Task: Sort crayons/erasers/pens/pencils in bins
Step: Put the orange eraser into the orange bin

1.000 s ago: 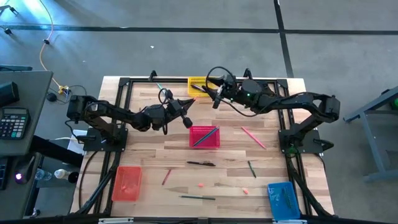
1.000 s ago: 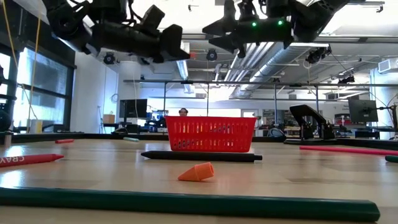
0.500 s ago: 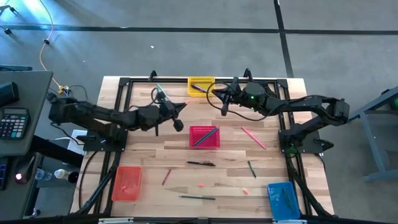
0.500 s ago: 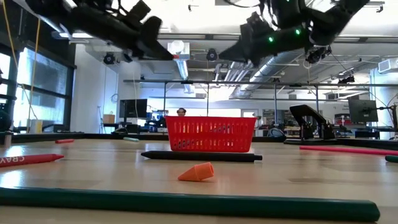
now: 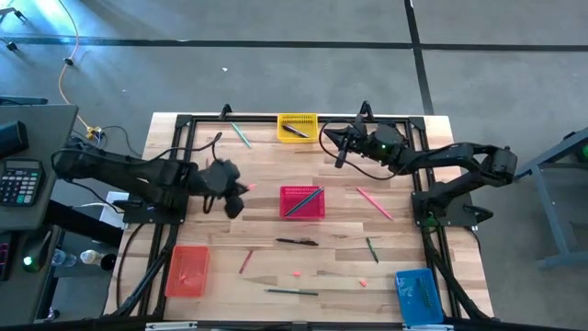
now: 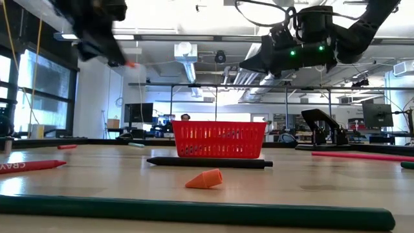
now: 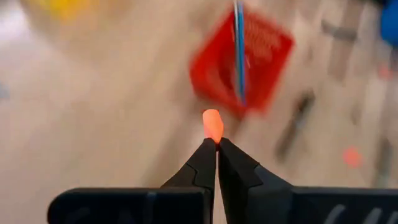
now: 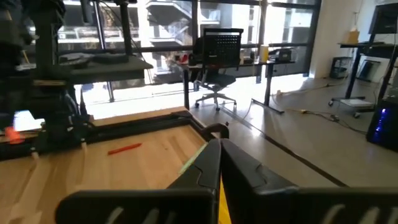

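The left gripper (image 7: pixel 216 144) is closed on a small orange eraser (image 7: pixel 212 124), which sticks out from its tips, above the table (image 5: pixel 211 248) to the left of the red bin (image 5: pixel 302 201). The right gripper (image 5: pixel 340 158) is closed and holds nothing; it hangs beside the yellow bin (image 5: pixel 297 127). A black pen (image 5: pixel 296 242) and another eraser (image 6: pixel 204 178) lie on the table in front of the red bin.

You have a wooden bench (image 5: pixel 230 230) on a grey floor (image 5: pixel 276 55). Beside it a calculator (image 5: pixel 18 181) sits on a dark desk (image 5: pixel 41 138). Beyond, an office chair (image 8: pixel 219 59) stands by the windows (image 8: pixel 124 25).
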Available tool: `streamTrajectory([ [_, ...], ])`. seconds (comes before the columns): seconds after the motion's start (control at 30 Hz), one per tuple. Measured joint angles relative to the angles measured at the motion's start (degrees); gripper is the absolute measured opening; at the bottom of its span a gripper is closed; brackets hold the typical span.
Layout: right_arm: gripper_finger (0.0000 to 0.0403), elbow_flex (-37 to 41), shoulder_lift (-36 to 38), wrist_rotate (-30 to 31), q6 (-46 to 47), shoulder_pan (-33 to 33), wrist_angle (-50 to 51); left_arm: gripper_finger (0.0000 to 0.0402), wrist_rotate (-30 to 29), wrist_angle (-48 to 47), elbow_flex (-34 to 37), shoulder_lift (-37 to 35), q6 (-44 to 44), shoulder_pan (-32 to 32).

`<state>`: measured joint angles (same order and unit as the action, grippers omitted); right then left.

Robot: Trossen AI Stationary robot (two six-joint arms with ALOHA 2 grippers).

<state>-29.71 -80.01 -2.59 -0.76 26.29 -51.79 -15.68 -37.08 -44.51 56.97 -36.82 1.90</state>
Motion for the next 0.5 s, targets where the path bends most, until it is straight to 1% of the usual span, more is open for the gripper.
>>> streamTrajectory([
  [0.13,0.0003,0.0,0.0,0.0,-1.2,0.1,0.4,0.0,8.1,-11.9,-2.4,0.8,-13.9,5.9],
  [0.27,0.0002,0.0,0.0,0.0,-2.2,0.1,0.7,0.0,18.1,-16.9,-2.3,1.0,-26.3,14.6],
  [0.37,0.0001,0.0,0.0,0.0,-2.5,0.1,1.7,0.0,23.3,-17.0,-2.3,1.6,-35.8,22.0],
  [0.5,0.0001,0.0,0.0,0.0,-3.8,0.1,1.8,0.0,26.8,-17.2,-2.3,2.5,-46.1,30.7],
])
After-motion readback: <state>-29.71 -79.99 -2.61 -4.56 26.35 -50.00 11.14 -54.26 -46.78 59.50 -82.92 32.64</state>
